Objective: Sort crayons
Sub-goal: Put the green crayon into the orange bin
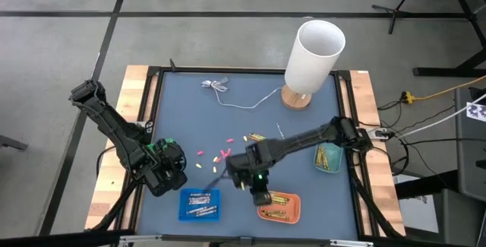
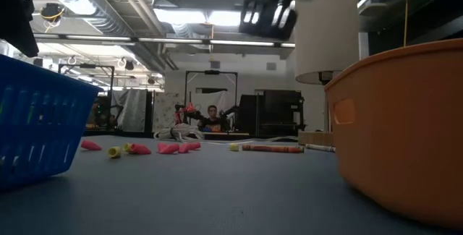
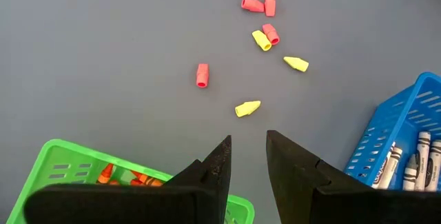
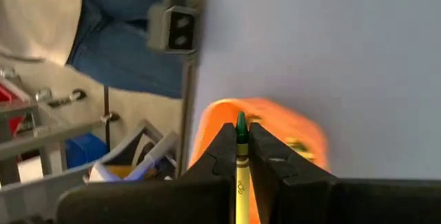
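My right gripper [image 1: 259, 191] is shut on a yellow-wrapped, green-tipped crayon [image 4: 241, 156], raised just beside the orange tray [image 1: 279, 207], which holds several crayons. My left gripper [image 3: 249, 148] is open and empty, above the mat between the green tray [image 3: 76, 162] with orange crayons and the blue tray [image 1: 200, 204] with grey ones. Small pink and yellow pieces [image 3: 248, 108] lie loose on the blue mat, and a few crayons [image 1: 255, 137] lie farther back. My right gripper pinches the crayon's wrapped shaft [image 4: 241, 172] between its two fingers. The crayon lies along the fingers, and its green tip [image 4: 240, 123] sticks out past the fingertips. It is lifted clear, with the orange tray [image 4: 265, 124] beyond it.
A tall white cylinder [image 1: 313, 57] on a round wooden base stands at the far right. A thin white cable [image 1: 235, 99] lies at the back. A teal tray [image 1: 328, 157] with crayons sits near the right edge. A raised frame borders the mat.
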`<state>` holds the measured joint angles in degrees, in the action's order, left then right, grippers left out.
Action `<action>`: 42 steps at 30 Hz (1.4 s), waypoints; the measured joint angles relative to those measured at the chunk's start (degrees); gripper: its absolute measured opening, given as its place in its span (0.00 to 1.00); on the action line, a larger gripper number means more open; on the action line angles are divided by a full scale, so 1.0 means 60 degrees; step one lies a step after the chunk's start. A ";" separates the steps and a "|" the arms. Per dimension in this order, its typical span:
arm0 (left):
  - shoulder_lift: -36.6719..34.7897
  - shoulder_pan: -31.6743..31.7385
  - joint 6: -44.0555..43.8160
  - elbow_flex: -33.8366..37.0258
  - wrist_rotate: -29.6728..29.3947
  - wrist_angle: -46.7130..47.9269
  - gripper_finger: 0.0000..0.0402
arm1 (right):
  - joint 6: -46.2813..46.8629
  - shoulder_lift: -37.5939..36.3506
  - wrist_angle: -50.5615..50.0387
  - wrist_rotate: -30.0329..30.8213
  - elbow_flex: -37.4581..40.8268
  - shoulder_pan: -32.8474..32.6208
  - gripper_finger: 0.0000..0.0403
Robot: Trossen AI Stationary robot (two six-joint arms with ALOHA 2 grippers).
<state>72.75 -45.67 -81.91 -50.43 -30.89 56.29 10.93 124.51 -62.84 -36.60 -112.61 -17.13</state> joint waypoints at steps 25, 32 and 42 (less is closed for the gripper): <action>0.0000 0.0000 0.0000 0.0000 0.0004 -0.0193 0.19 | 0.0409 -0.0004 -0.0974 0.4645 -0.0023 -0.2210 0.04; 0.0000 0.0000 -0.0003 0.0000 0.0004 -0.0197 0.19 | 0.0416 -0.0004 -0.0974 0.4645 -0.0023 -0.2207 0.05; 0.0000 0.0000 -0.0004 0.0000 -0.0009 -0.0197 0.19 | 0.0420 -0.0004 -0.0977 0.4941 -0.0023 -0.2207 0.26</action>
<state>72.75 -45.67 -81.93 -50.43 -30.95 55.11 13.45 124.49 -68.71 -6.95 -112.75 -30.37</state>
